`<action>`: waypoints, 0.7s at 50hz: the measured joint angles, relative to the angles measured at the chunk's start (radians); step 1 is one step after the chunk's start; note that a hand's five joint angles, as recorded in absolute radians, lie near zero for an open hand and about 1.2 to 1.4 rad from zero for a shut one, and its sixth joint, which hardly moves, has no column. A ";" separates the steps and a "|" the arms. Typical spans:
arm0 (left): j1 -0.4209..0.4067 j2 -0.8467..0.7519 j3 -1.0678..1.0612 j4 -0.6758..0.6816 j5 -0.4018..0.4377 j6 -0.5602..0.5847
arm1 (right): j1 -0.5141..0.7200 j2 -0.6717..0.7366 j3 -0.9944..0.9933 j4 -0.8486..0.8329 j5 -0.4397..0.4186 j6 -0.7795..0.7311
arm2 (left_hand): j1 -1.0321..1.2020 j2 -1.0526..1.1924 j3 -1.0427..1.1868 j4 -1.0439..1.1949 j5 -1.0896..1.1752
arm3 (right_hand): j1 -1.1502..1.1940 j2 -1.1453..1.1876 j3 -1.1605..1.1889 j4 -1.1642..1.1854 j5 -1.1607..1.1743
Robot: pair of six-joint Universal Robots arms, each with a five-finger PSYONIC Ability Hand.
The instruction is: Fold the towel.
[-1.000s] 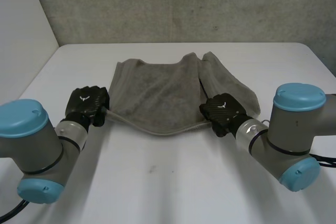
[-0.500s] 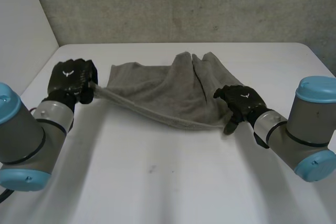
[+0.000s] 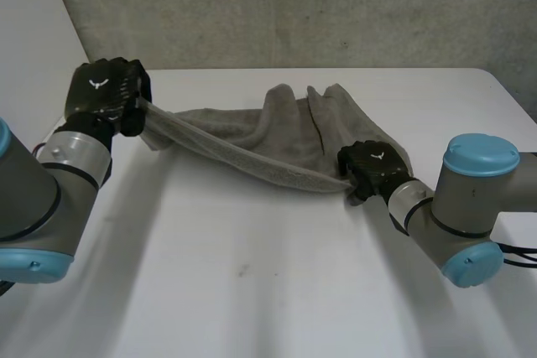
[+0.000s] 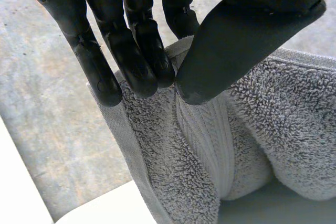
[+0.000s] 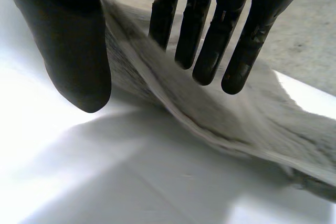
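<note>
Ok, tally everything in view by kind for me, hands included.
Grey terry towel: 1
Black robot hands: 2, left hand and right hand
White table: 1
Total: 4

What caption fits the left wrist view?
Left hand pinches the towel by its edge, between thumb and fingers.

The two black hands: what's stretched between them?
The grey towel: its near edge spans from the left hand to the right hand, as the head view shows.
</note>
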State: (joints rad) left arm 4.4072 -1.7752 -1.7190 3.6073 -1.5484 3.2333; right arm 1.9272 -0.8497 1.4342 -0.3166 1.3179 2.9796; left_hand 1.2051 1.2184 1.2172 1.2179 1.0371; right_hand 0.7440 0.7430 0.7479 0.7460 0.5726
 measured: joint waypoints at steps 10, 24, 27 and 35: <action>0.050 0.030 -0.001 0.000 0.000 -0.036 | -0.061 0.038 -0.054 -0.014 0.051 -0.056 | 0.000 0.000 0.000 0.000 0.000 | 0.074 0.076 0.069 0.070 0.068; 0.065 0.025 -0.019 0.000 0.001 -0.049 | -0.115 0.026 -0.060 -0.006 0.047 -0.109 | 0.000 0.000 0.000 0.000 0.000 | 0.600 0.591 0.589 0.598 0.601; 0.065 0.022 -0.034 -0.001 0.002 -0.047 | -0.117 -0.013 -0.048 0.001 0.047 -0.106 | 0.000 0.000 0.000 0.000 0.000 | 0.600 0.591 0.589 0.598 0.601; 0.066 0.023 -0.097 -0.005 0.009 -0.038 | -0.131 -0.185 0.024 0.029 0.040 -0.116 | 0.000 0.000 0.000 0.000 0.000 | 0.600 0.591 0.589 0.598 0.601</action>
State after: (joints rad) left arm 4.4727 -1.7518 -1.8155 3.6025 -1.5397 3.1951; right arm 1.7958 -1.0349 1.4581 -0.2881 1.3579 2.8632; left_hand 1.2052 1.2184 1.2172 1.2179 1.0371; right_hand 1.3436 1.3341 1.3365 1.3439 1.1735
